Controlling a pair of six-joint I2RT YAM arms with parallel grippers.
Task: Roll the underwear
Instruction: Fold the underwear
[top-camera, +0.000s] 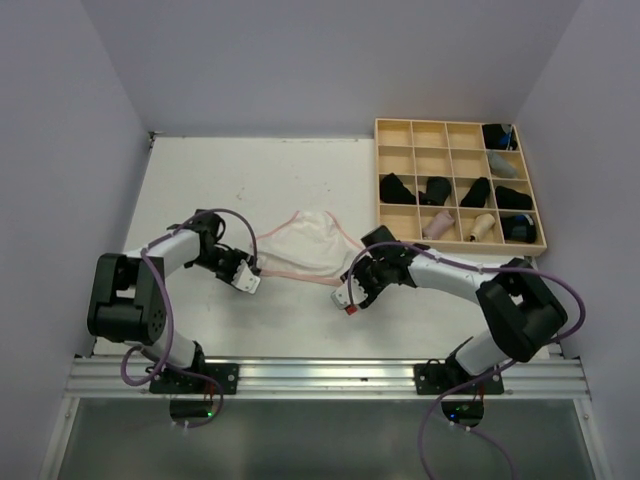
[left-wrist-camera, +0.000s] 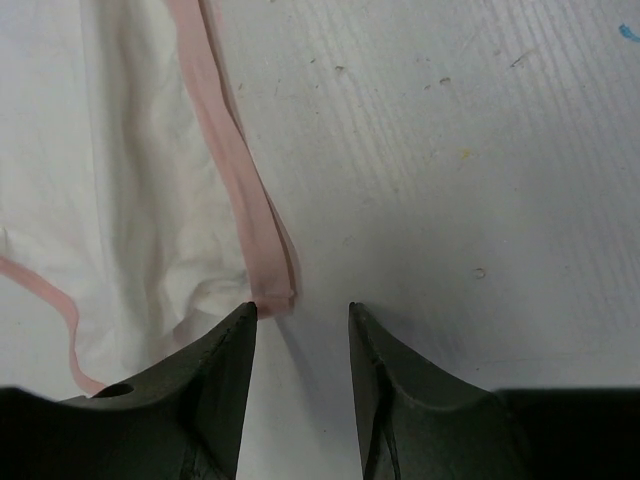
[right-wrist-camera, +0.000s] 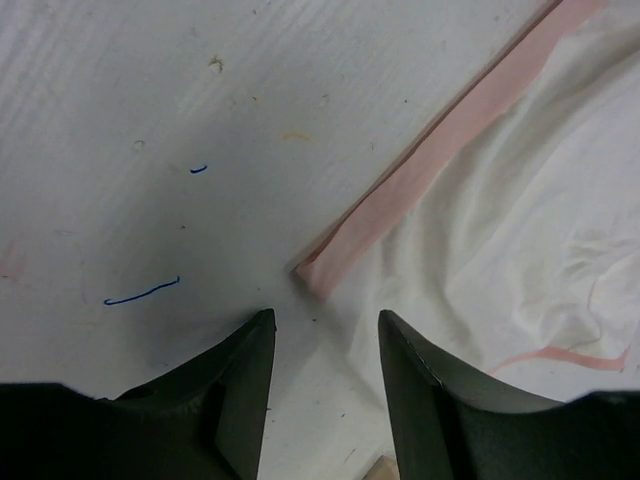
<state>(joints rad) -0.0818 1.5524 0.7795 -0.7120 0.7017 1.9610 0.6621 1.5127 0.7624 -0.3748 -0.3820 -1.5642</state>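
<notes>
Whitish underwear (top-camera: 303, 245) with pink edging lies flat and spread on the white table, between my two grippers. My left gripper (top-camera: 247, 281) sits at its left waistband corner. In the left wrist view this gripper (left-wrist-camera: 301, 308) is open, and the pink band's end (left-wrist-camera: 272, 293) lies just past the left fingertip with bare table in the gap. My right gripper (top-camera: 347, 299) is at the cloth's right corner. In the right wrist view it (right-wrist-camera: 325, 315) is open, a little short of the pink band's end (right-wrist-camera: 318, 276), with the white cloth (right-wrist-camera: 500, 230) to the right.
A pale wooden grid tray (top-camera: 377, 180) stands at the back right. It holds several small rolls, black ones (top-camera: 397, 187) and beige ones (top-camera: 437, 225). Grey walls close in the table on the left, back and right. Blue pen marks (right-wrist-camera: 142, 291) dot the table.
</notes>
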